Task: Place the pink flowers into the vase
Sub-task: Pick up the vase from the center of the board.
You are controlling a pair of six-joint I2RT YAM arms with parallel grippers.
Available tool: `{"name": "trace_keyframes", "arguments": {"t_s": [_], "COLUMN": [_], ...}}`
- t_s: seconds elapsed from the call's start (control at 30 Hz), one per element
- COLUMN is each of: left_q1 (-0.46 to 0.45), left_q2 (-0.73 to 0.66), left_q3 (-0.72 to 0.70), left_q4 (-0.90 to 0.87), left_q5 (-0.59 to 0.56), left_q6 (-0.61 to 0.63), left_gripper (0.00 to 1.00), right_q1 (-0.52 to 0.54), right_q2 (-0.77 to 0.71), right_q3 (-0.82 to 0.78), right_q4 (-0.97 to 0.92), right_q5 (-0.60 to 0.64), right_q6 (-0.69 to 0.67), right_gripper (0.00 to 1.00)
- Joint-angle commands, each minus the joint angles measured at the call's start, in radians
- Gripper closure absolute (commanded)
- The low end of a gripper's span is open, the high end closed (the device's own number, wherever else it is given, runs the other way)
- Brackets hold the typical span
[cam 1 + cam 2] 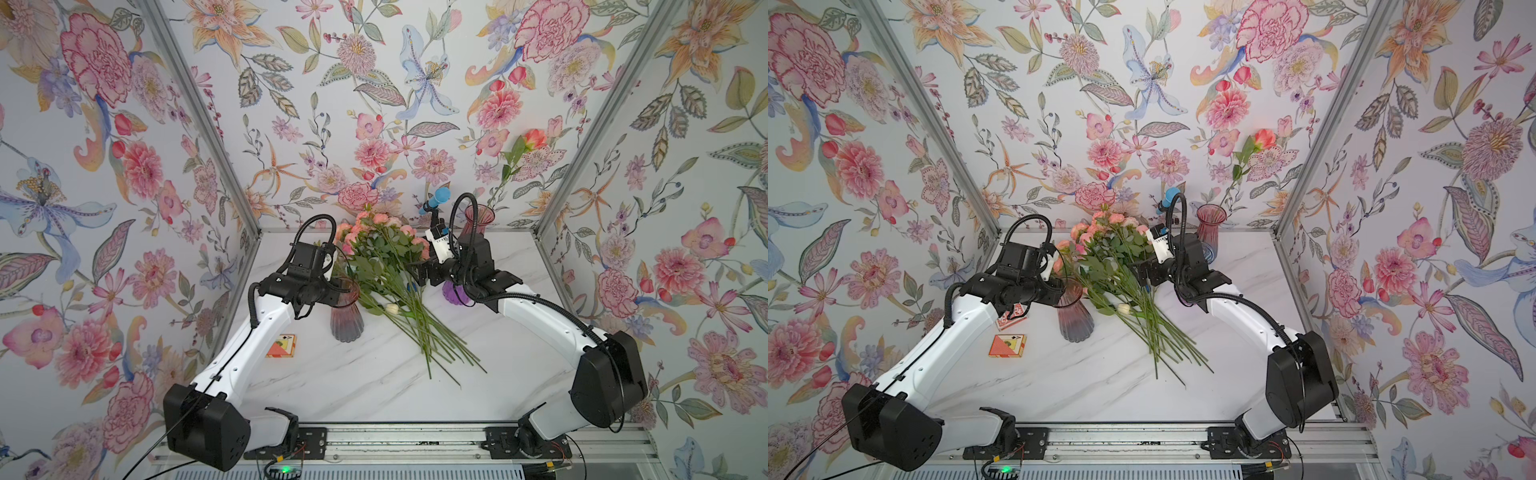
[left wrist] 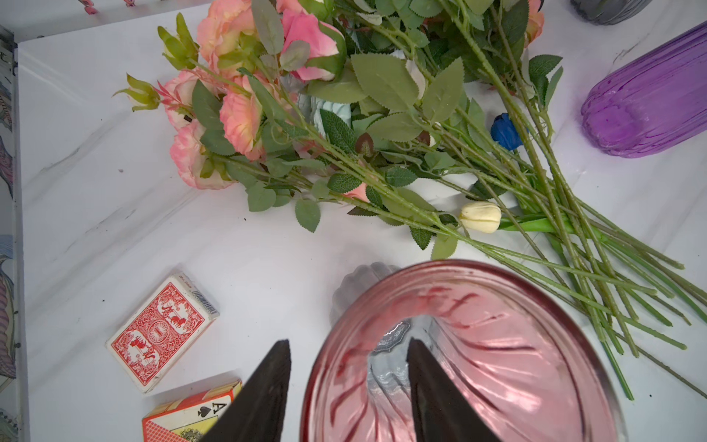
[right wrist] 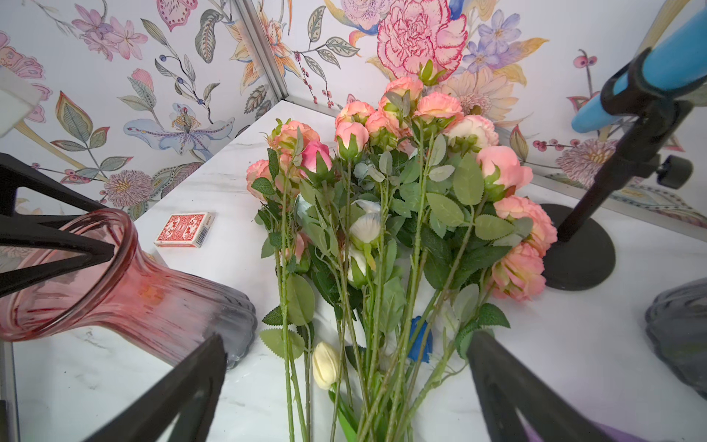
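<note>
Marble tabletop (image 1: pixel 374 386) is carrying the pink flowers (image 1: pixel 382 249); left claw (image 2: pixel 347 341) is straddling the vase (image 2: pixel 497 344) rim, half-spread (not pinching), right claw (image 3: pixel 346 336) is hovering wide above them.

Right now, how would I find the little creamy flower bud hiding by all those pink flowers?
Look at the big bunch of pink flowers lying across the marble table. On the side facing the nearer pink glass vase lies a tulip bud. It is cream, smooth and closed like an egg, while its neighbours are ruffled pink blooms and green stems.
</note>
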Motion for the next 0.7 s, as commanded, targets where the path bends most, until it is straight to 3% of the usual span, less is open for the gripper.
{"name": "trace_keyframes", "arguments": {"t_s": [0.0,0.2,0.4,0.67], "left_q1": [0.008,0.008,0.008,0.008], "left_q2": [0.033,0.044,0.051,0.083], "left_q3": [0.031,0.043,0.025,0.028], "left_q4": [-0.041,-0.060,-0.046,-0.046], "left_q5": [0.026,0.030,0.078,0.102], "left_q6": [0.019,0.019,0.017,0.016], "left_gripper": [0.55,0.64,0.80,0.85], "right_q1": [0.008,0.008,0.006,-0.002], "right_q2": [-0.014,-0.016,-0.006,-0.007], "right_q3": [-0.010,-0.023,-0.022,-0.032], "right_q4": [0.040,0.052,0.054,0.074], "right_q5": [-0.010,0.007,0.013,0.017], "right_q6": [0.000,-0.013,-0.025,-0.018], "right_gripper": [0.01,0.01,0.01,0.00]}}
